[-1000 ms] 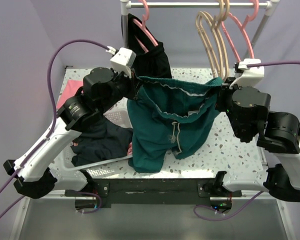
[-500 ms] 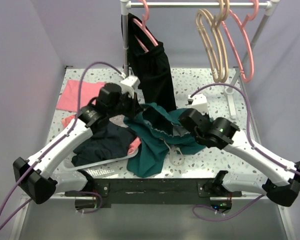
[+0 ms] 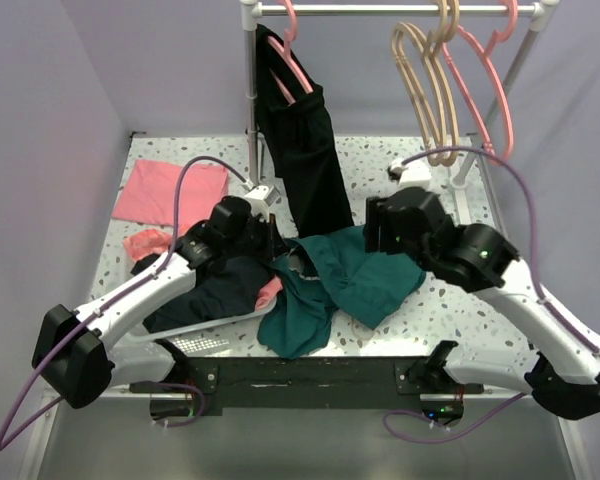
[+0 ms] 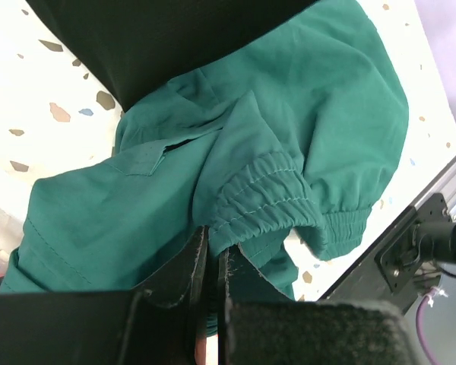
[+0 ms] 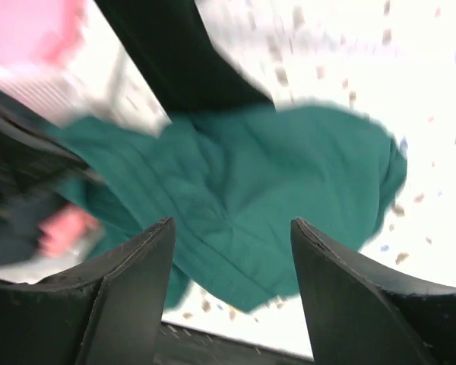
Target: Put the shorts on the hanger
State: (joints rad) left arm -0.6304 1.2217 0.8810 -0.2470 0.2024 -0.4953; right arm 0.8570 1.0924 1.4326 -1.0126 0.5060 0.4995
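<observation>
While the dark teal-green fabric shorts [image 3: 345, 280] lie crumpled on the speckled white bench [image 3: 450, 300], the left jaws are pressed together on a fold of them. Seen from the left wrist, the two dark fingers [image 4: 184, 274] pinch the cloth right beside a gathered elastic band [image 4: 266, 205]. The rest of the shorts [image 4: 289, 137] spreads away beyond the fingertips.

The right jaws are spread wide with nothing between them. From the right wrist, the black fingers [image 5: 129, 289] frame the shorts [image 5: 251, 190], which lie beyond the open gap; that view is blurred. From above, the right jaws hang over the far right edge of the heap, and whether they touch the cloth cannot be told.

The light tan, wood-coloured clothes hanger [image 3: 427, 90] with curved shoulders hangs by its rounded hook from a metal rail [image 3: 380, 8], well beyond the right jaws and well apart from the shorts. Pink plastic hangers [image 3: 485, 80] hang beside it.

A long black garment [image 3: 305, 150] hangs from the same rail on another pink hanger. Its lower end comes down between the two sets of jaws and meets the far edge of the shorts.

Under the left arm, on the near side of the left jaws, a white plastic basket [image 3: 200, 335] holds dark navy clothing [image 3: 205, 290]. A flat pink cloth [image 3: 170, 190] lies on the bench, off to the far left of the left jaws.
</observation>
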